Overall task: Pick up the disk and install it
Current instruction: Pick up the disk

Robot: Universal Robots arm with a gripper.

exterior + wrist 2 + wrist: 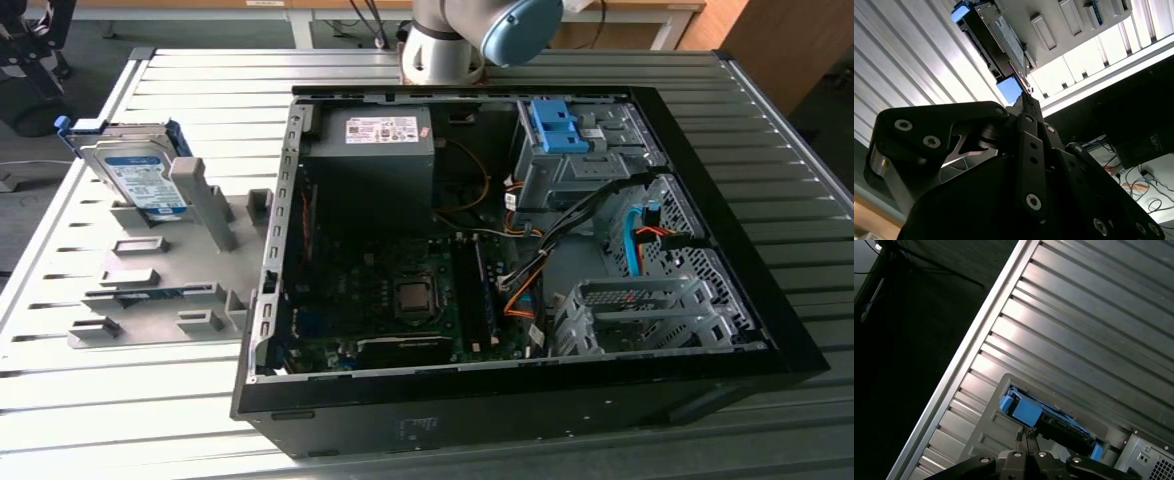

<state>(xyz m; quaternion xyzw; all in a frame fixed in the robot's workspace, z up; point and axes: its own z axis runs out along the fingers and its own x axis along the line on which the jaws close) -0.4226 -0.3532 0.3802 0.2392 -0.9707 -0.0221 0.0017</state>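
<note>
Grey fixture (220, 230) on ribbed table (107, 400), just beside open computer case (534, 420) on exterior view's left, holds disk (134, 178) at its far end. Bare table beyond fixture. Disk stands on edge, blue rail up, label showing; long-axis direction unclear. In first wrist view, gripper (1024, 434) above disk, apart, fingertips pressed together, holding nothing.

Robotics lab or workshop. A ribbed metal desk (120, 420) carries an open computer case (467, 425) and a grey parts fixture (174, 290) with the disk (134, 175) standing in it. A robot arm (461, 35) rises at the desk's far edge. Loose cables (1134, 180) lie on the floor beyond the desk.
</note>
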